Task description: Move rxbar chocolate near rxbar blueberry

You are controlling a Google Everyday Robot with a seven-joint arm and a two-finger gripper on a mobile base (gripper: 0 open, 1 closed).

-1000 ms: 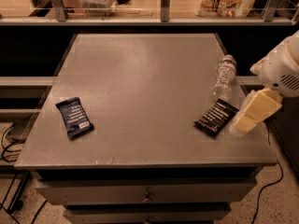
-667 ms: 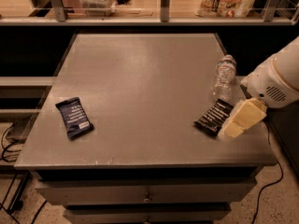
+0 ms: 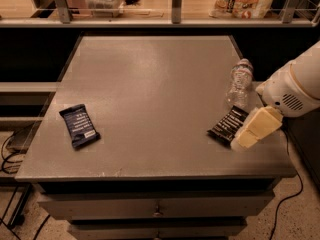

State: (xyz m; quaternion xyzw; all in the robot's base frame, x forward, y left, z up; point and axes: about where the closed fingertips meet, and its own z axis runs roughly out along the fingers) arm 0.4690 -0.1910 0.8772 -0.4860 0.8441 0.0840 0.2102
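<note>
The rxbar chocolate [image 3: 227,124], a black wrapper with white text lines, lies flat near the table's right front. The rxbar blueberry [image 3: 79,125], navy-blue with a small white label patch, lies flat near the left front. My gripper [image 3: 241,142], cream-coloured, reaches in from the right on the white arm [image 3: 295,86]. It sits right beside the chocolate bar's near right end, low over the table.
A clear plastic water bottle [image 3: 239,81] lies on the table just behind the chocolate bar. The grey table [image 3: 155,79] has drawers below its front edge. A shelf rail with bags and a container runs behind the table. Cables hang at both sides.
The gripper and arm have moved left and down toward the chocolate bar's right end. Both bars and the bottle have stayed put.
</note>
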